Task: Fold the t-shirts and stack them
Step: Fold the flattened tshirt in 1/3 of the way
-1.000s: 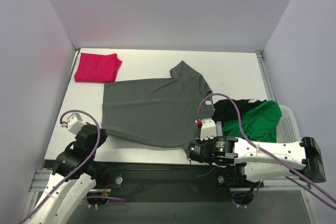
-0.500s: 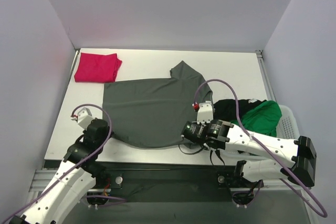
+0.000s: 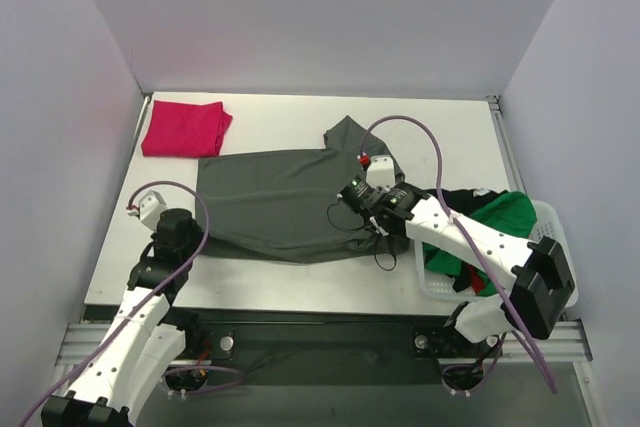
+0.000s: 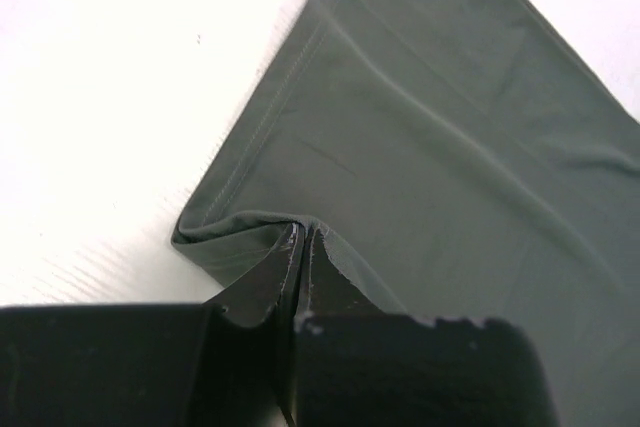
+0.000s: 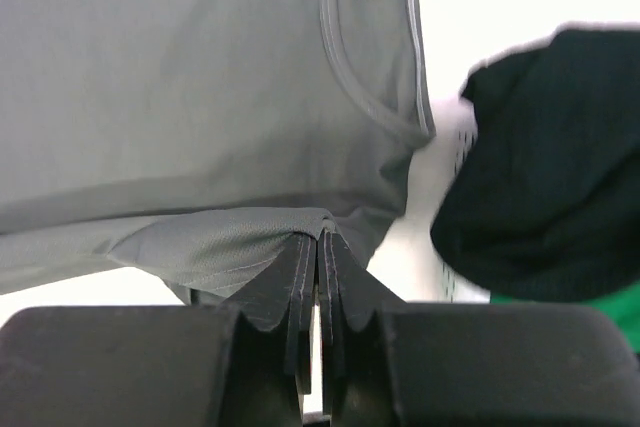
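The left hand (image 4: pixel 303 232) is clenched on a hem corner of the dark grey-green t-shirt (image 3: pixel 270 202), which spreads away from it over the desk (image 3: pixel 450 137). The folded magenta-red t-shirt (image 3: pixel 185 129) lies well beyond that hand. The right hand (image 5: pixel 320 237) pinches the same shirt's edge, with the collar just ahead. To its right, the black t-shirt (image 5: pixel 550 147) and bright green t-shirt (image 3: pixel 505 215) lie heaped at the white basket (image 3: pixel 548 232).

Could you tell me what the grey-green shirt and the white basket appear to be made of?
The grey-green t-shirt looks like thin, matte knit cloth, possibly cotton or a blend; it drapes in soft folds and shows a stitched hem. The white basket is apparently moulded plastic with a smooth finish, judging by its perforated wall.
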You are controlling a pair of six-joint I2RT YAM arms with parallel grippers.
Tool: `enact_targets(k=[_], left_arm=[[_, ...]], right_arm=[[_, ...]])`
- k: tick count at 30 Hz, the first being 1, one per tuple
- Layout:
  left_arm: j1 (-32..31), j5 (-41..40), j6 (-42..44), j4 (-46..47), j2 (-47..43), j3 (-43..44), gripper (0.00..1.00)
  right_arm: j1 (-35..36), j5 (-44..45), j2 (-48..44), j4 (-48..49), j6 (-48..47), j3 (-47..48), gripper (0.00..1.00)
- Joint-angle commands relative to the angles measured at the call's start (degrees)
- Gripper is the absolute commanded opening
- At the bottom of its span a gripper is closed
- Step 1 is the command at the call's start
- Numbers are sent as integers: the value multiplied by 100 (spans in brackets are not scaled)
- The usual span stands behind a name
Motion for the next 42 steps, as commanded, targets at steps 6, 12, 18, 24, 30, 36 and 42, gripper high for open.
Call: enact_targets(k=[6,12,18,24,30,36,42], left_arm=[[778,892,513,1325,710,-6,0],[1270,1332,671,1809,1395,55,0],[1657,1631,716,2310,2098,55,0],[1850,1912,821,2750,2722,179,0],[1912,2044,909,2961,3091,337,0],[1921,1957,1006,2926,3460,600,0],[1938,1877,1137,2671,3594,794,30]], right_arm=[[-754,-178,838,132,-955,1070,0],[-1255,-415,1559,141,-1298,1808,0],[-1457,-539,2306,132,-1580,2459,0],[-1571,-592,2807,115,-1685,2837,0],[-1668,-644,3097,80,-1729,3031,0],[-1800,-750,3413,-61,-1773,3356,0],[-1879,-925,3844,-201,-2010,3927,43]])
